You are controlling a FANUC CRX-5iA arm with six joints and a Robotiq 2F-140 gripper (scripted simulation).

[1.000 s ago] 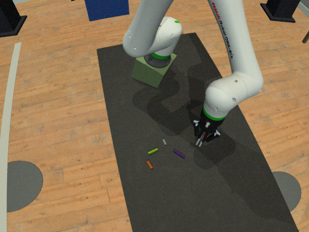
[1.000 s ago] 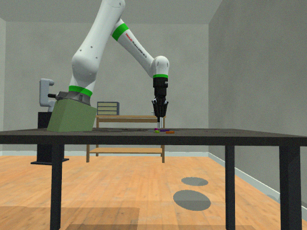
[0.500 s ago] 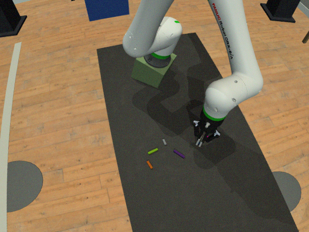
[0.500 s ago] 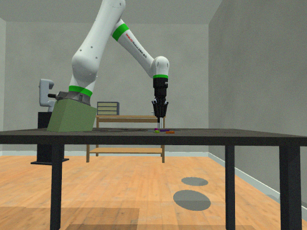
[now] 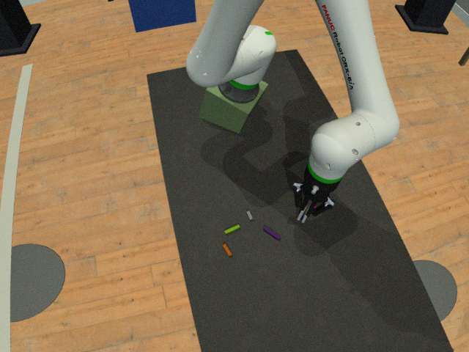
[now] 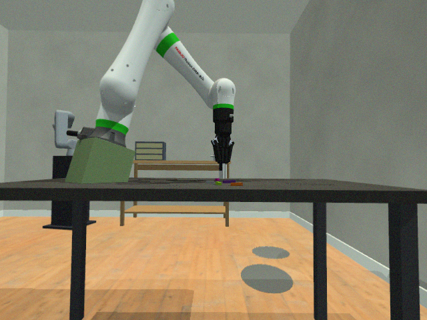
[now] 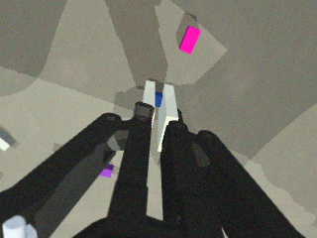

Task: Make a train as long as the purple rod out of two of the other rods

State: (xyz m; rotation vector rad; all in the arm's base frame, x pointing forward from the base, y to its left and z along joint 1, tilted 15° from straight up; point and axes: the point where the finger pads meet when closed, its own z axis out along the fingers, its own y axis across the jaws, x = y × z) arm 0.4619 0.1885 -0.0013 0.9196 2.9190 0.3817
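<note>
With its fingers clenched on the short blue rod, the black gripper reaches down low at the dark surface, the magenta rod near it. The long purple rod lies between the gripper and the lime rod, with the orange and grey rods apart on either side of the lime.

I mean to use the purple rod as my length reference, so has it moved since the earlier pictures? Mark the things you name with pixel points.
No. In the top view, the purple rod (image 5: 272, 233) (image 6: 229, 181) (image 7: 106, 172) keeps the same place and slant relative to the green pedestal (image 5: 237, 127) (image 6: 75, 177).
</note>
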